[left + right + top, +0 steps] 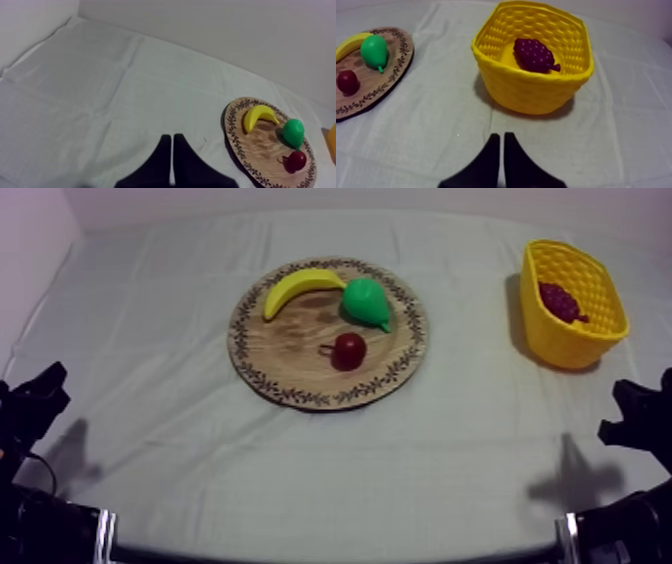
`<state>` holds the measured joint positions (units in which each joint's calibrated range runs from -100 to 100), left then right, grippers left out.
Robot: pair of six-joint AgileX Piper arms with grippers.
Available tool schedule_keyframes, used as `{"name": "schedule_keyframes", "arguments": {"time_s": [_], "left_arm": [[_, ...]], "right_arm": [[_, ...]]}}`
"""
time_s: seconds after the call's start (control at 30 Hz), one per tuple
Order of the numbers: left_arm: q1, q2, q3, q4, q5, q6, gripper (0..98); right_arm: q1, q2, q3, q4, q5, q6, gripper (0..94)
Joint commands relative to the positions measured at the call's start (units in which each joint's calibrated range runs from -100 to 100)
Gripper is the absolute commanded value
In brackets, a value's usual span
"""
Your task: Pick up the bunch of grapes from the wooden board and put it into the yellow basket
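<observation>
Grey-white cloth point(200, 448) covers the whole table, lying in soft creases. On it, near the middle, sits the round wooden board point(290, 353) with its patterned rim. The yellow basket point(575, 348) stands well apart from the board, at the far right.

Both arms rest at the near edge. The left gripper point(172, 137) hangs over bare cloth at the near left, its fingers pressed together with nothing between them. The right gripper point(501, 135) is at the near right, facing the basket, and its fingers also lie together as an empty wedge.

Three fruits lie on the board: the banana point(298, 287) on the far side, the pear point(366, 302) just right of it, and the small red fruit point(348, 350) nearer. The bunch of grapes point(535, 55) is not on the board. It lies inside the basket, on the bottom toward the far wall, so the task looks complete.

The remaining risk is needless motion. The right arm is the one nearer the basket, and a careless swing could nudge or tip it and spill the grapes. A second reach to the board would take the wrong fruit.
</observation>
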<state>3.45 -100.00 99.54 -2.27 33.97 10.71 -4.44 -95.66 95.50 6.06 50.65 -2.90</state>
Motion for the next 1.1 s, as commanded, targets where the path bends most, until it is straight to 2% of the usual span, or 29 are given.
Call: {"name": "schedule_keyframes", "arguments": {"time_s": [0.0,0.27,0.53,1.07], "left_arm": [[0.0,0.0,0.0,0.00,0.0,0.0,0.0],[0.0,0.0,0.0,0.00,0.0,0.0,0.0],[0.0,0.0,0.0,0.00,0.0,0.0,0.0],[0.0,0.0,0.0,0.00,0.0,0.0,0.0]], "right_arm": [[0.1,0.0,0.2,0.2,-0.3,-0.3,0.3],[0.3,-0.1,0.6,0.2,-0.9,-0.9,0.3],[2.6,-0.1,1.2,-0.9,-2.5,0.2,0.3],[2.9,-0.1,1.4,-0.8,-2.7,-0.6,0.2]]}}
